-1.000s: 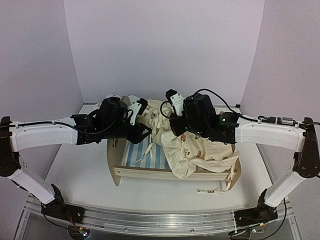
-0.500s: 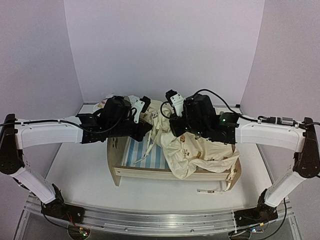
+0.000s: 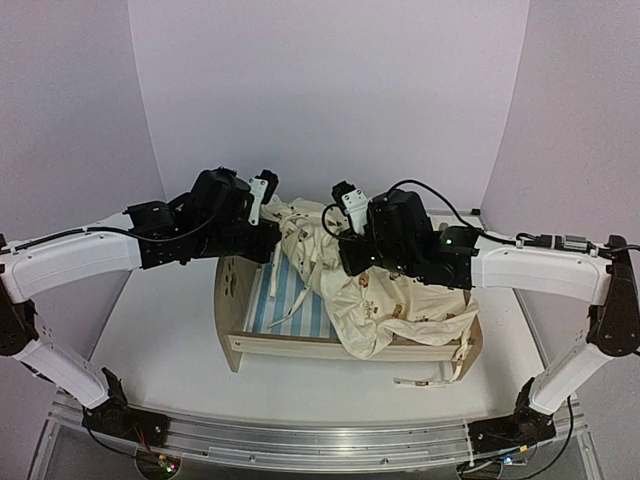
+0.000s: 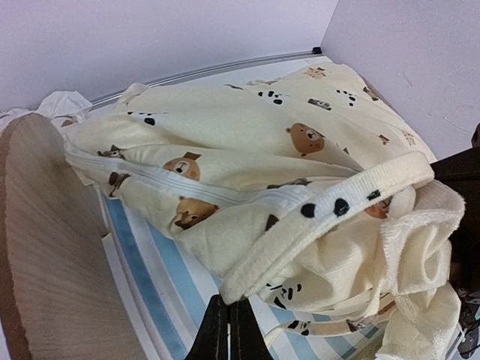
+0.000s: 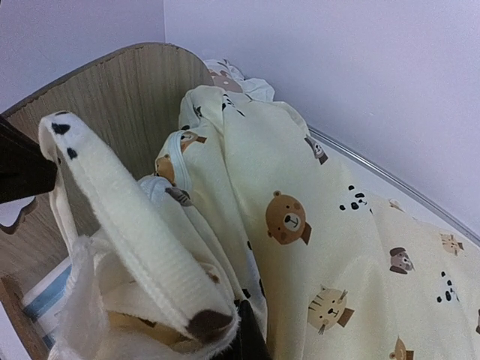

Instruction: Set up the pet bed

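The pet bed [image 3: 290,345] of light plywood stands mid-table, its blue-and-white striped base [image 3: 290,300] partly bare on the left. The cream animal-print quilt [image 3: 400,305] lies bunched over the bed's right half. My left gripper [image 4: 227,319] is shut on the quilt's thick hem [image 4: 322,206] above the striped base [image 4: 150,277]. My right gripper [image 5: 244,334] is shut on the other end of that hem [image 5: 135,232], over the middle of the bed. The hem is stretched between both grippers. The quilt [image 5: 322,225] fills about half of the right wrist view.
White ties [image 3: 430,380] hang from the bed's front right corner onto the white table [image 3: 160,320]. Some white cloth [image 4: 64,101] lies behind the bed near the back wall. Lavender walls close in the table on three sides.
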You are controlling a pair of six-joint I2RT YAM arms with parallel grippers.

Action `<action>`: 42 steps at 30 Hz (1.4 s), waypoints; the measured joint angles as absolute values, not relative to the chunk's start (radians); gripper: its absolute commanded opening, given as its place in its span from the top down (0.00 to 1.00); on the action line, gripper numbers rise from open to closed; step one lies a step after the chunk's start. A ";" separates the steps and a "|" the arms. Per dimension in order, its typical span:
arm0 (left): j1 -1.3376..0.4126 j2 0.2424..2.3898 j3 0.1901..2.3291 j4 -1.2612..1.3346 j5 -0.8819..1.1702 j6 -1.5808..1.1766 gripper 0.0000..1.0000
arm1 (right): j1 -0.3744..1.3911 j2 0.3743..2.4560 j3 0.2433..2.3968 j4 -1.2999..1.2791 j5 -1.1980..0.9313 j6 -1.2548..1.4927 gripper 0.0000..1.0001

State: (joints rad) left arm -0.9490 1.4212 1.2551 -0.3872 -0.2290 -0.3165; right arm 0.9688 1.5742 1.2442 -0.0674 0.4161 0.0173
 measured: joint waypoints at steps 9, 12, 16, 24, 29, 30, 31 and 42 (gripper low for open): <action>-0.950 1.370 1.260 -0.558 -0.319 -0.394 0.97 | 0.969 1.580 1.245 -0.070 0.333 0.082 1.00; -0.951 1.350 1.251 -0.582 -0.341 -0.423 0.96 | 0.967 1.602 1.246 -0.069 0.291 0.108 1.00; -0.953 1.321 1.207 -0.592 -0.361 -0.456 0.94 | 0.965 1.653 1.254 -0.069 0.233 0.139 1.00; -0.966 1.277 1.154 -0.558 -0.351 -0.526 0.74 | 0.965 1.713 1.287 -0.076 0.151 0.188 1.00; -0.975 1.243 1.139 -0.548 -0.325 -0.562 0.54 | 0.965 1.733 1.302 -0.081 0.131 0.201 1.00; -0.976 1.234 1.138 -0.553 -0.322 -0.564 0.53 | 0.965 1.735 1.303 -0.083 0.130 0.203 1.00; -0.976 1.225 1.138 -0.560 -0.319 -0.567 0.53 | 0.965 1.736 1.304 -0.085 0.128 0.205 1.00; -0.976 1.158 1.138 -0.612 -0.324 -0.576 0.52 | 0.978 1.772 1.363 -0.134 0.098 0.216 1.00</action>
